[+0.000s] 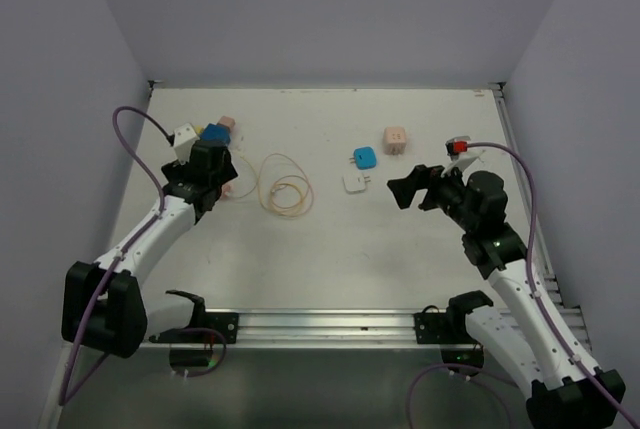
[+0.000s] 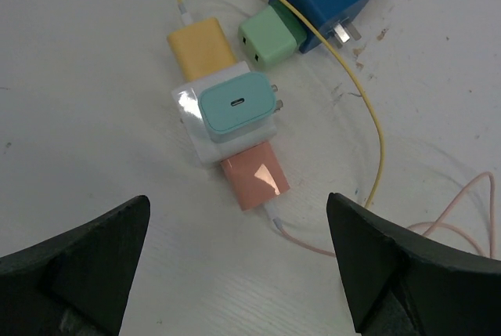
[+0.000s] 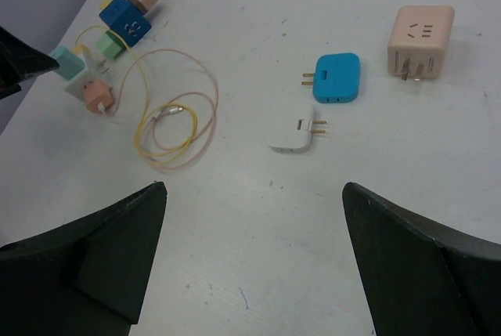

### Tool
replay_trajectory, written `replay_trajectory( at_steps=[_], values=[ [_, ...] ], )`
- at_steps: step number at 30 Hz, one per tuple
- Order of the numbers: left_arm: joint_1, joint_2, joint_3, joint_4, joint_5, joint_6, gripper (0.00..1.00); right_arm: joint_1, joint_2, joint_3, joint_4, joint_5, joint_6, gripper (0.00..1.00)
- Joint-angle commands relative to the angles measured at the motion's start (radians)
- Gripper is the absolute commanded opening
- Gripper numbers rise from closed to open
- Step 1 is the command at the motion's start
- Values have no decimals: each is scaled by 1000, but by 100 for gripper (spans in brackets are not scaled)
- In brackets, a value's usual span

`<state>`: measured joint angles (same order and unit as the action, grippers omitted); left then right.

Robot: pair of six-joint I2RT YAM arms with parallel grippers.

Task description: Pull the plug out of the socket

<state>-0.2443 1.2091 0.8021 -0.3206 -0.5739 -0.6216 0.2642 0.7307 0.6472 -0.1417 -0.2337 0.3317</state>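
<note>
Left gripper (image 2: pixel 237 207) and right gripper (image 3: pixel 254 191) released; three plugs (image 2: pixel 235 105) on one white socket (image 2: pixel 202 146)

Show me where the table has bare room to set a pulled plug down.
Free: the wide patch between the coiled cables and the white plug, running back toward the rail at the near edge. The far strip along the back wall is also free. Crowded: the far-left corner around the socket cluster.
</note>
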Motion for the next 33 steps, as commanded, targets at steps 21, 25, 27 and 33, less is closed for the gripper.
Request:
replay_trajectory(
  at_steps=[21, 25, 27, 33],
  values=[
    [25, 421, 135, 156, -265, -316, 89, 99, -70, -34, 42, 10, -10, 99],
    [28, 445, 138, 150, -259, -325, 83, 101, -70, -34, 40, 11, -13, 99],
    [30, 443, 131, 147, -250, -329, 77, 101, -70, -32, 39, 11, -14, 99],
    [28, 402, 86, 152, -235, -307, 55, 101, -68, -38, 47, 11, -13, 99]
  ],
)
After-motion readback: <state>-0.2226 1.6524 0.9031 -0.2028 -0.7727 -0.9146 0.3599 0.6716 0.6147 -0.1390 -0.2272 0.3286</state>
